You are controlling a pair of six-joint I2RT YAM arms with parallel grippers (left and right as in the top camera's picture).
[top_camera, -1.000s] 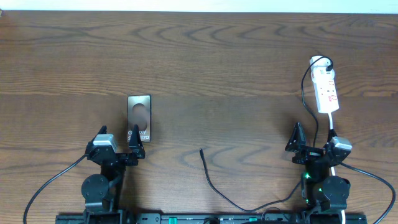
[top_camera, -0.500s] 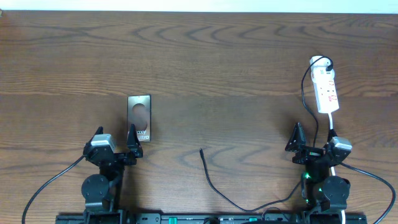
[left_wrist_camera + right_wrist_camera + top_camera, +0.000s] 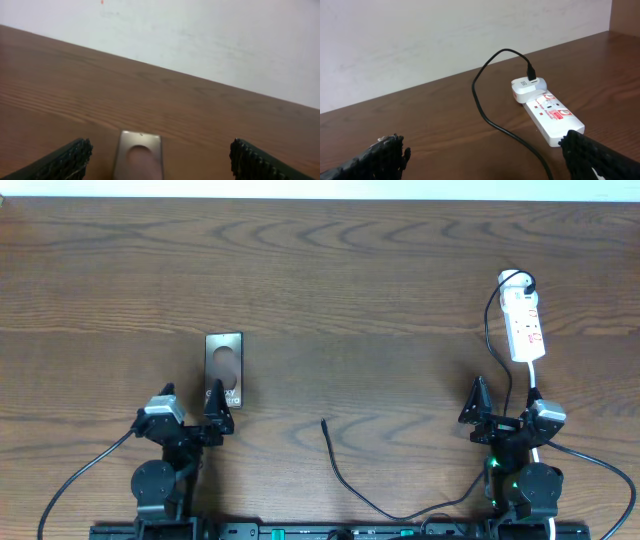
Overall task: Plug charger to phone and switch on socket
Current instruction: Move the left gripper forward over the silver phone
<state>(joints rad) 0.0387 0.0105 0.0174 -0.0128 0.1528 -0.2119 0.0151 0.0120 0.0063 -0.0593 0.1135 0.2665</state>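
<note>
My left gripper [image 3: 190, 405] is spread wide and empty, at the near end of the flat bronze-screened smartphone [image 3: 224, 368], which lies left of centre toward the near edge; can't tell if they touch. Right gripper [image 3: 508, 408] is also spread wide and empty. Versus half a second ago, the left fingers have shifted slightly right; everything else is unmoved. The thin black charger cable [image 3: 345, 480] lies loose near the near edge, its tip unplugged. The white oblong power strip with red markings [image 3: 525, 328] sits by the right edge.

Phone [image 3: 224, 369] flat on the table [image 3: 380, 270]; charger [image 3: 335, 467] tip lies right of it, nearer the arms; socket [image 3: 525, 327] far right, slightly behind.
</note>
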